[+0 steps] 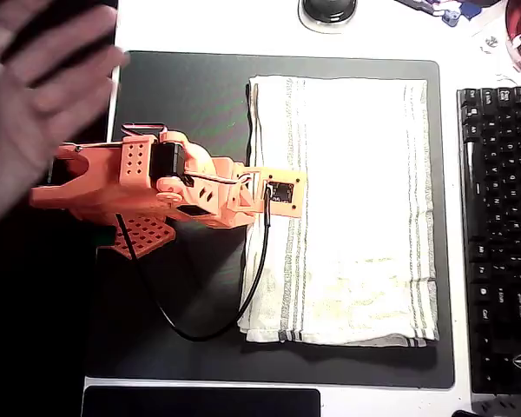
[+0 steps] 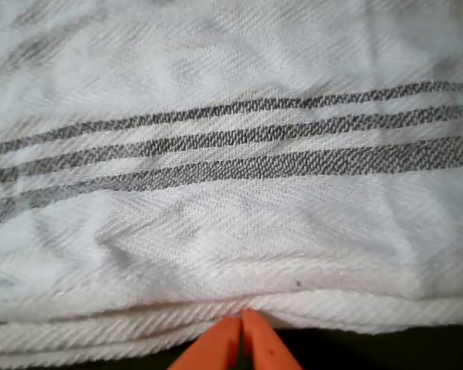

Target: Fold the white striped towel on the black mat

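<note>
Bright, even overhead light; a person's hand (image 1: 35, 95) blurred, wrist view soft.

Lying open for passage: bare black mat (image 1: 182, 295) left of the towel (image 1: 356, 217), crossed by the orange arm and a looping black cable (image 1: 200, 334); narrowing to a thin strip along the towel's right side, hemmed by the keyboard (image 1: 499, 234); crowding the upper left, a person's hand (image 1: 35, 95) hovering beside the orange arm (image 1: 148, 187).

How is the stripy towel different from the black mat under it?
The white striped towel is pale with thin grey stripes; the black mat is plain dark. The towel is smaller and lies on top, the mat showing around it. The towel looks woven and wrinkly at its edge, the mat smooth. Both are rectangles lying flat.
</note>
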